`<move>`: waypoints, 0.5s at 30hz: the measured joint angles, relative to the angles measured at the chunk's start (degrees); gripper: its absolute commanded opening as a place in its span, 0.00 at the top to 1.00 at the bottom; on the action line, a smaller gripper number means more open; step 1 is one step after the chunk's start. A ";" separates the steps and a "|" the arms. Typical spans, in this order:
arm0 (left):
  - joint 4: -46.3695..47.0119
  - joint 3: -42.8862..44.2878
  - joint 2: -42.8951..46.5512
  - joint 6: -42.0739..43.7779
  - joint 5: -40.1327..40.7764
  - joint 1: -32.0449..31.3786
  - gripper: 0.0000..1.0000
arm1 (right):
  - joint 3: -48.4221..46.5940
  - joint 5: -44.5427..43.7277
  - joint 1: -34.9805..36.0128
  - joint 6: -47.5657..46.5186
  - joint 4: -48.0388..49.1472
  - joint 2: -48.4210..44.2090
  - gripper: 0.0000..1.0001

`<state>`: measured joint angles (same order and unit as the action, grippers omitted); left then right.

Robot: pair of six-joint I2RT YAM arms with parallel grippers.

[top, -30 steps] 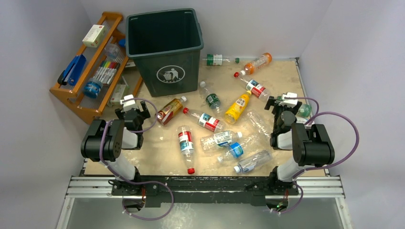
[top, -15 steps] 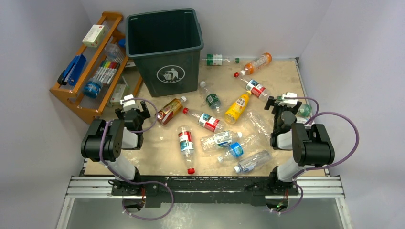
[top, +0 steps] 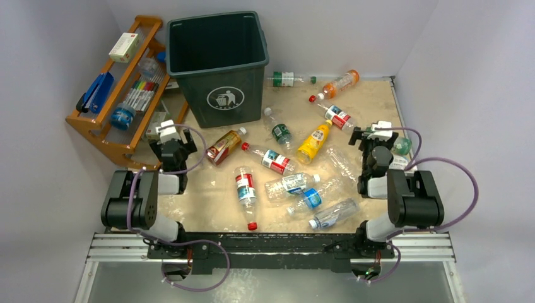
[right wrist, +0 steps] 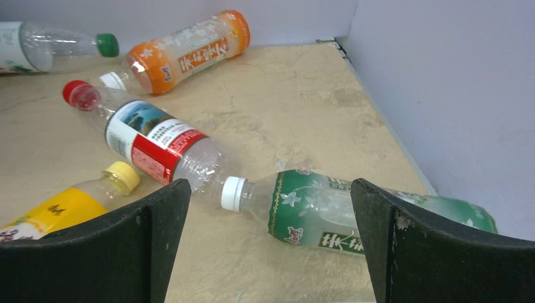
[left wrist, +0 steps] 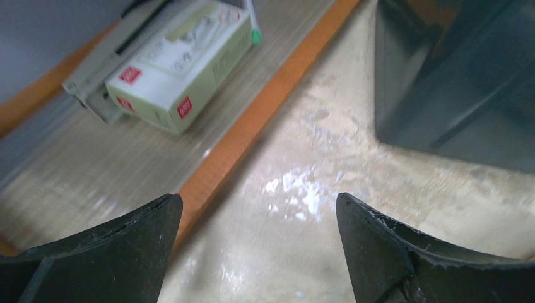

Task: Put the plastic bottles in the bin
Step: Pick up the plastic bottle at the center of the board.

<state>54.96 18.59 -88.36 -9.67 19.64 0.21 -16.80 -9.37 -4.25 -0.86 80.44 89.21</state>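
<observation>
Status: left gripper [top: 170,137] near the bin [top: 246,101]; bottles [top: 293,183] on the table [top: 372,101]

Since the earlier frames the left gripper has stayed almost in place. The right gripper [top: 376,136] has barely shifted. No bottle has changed place.

Left gripper: jaws wide apart, nothing between them. Its wrist view shows bare table between the fingers, with the bin's corner at the upper right. The rack [left wrist: 249,126] runs left of the bin, and a white box [left wrist: 180,69] lies on its shelf.

Right gripper: jaws spread, holding nothing, well to the right of the bin near the table's right edge. A green bottle [right wrist: 353,211] lies on its side just beyond the fingertips. Its white cap points toward the bin's side of the table, close to the base of a red-label bottle [right wrist: 158,142].

Bottles: every one in view lies on the table, outside the bin.
- The amber bottle [top: 224,145] is just in front of the middle of the bin's front side.
- The green-cap bottle [top: 284,79] lies just right of the bin, by the back wall.
- The orange bottle [top: 340,83] is farther right along that wall.
- The yellow bottle [top: 314,142] lies right of the bin and nearer the arms.
- The others are scattered in front of the bin toward the arms' bases.
</observation>
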 measured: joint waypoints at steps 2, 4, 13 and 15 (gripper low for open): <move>-5.14 2.40 3.26 -0.85 0.50 -0.02 0.08 | -0.39 1.09 0.00 -0.46 -2.89 -3.74 0.00; -11.04 5.68 6.86 -2.27 1.20 -0.26 0.08 | -2.69 3.26 0.00 -0.76 -8.79 -8.13 0.00; -35.50 18.60 21.88 -9.62 2.47 -1.84 0.08 | -26.93 16.50 0.00 6.99 -43.19 -14.32 0.00; -39.12 20.59 23.39 -11.61 2.19 -2.19 0.08 | -31.19 21.42 0.00 9.27 -49.16 -13.94 0.00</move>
<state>15.84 39.18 -64.97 -21.28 21.82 -1.98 -47.99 12.05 -4.25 8.40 31.29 75.26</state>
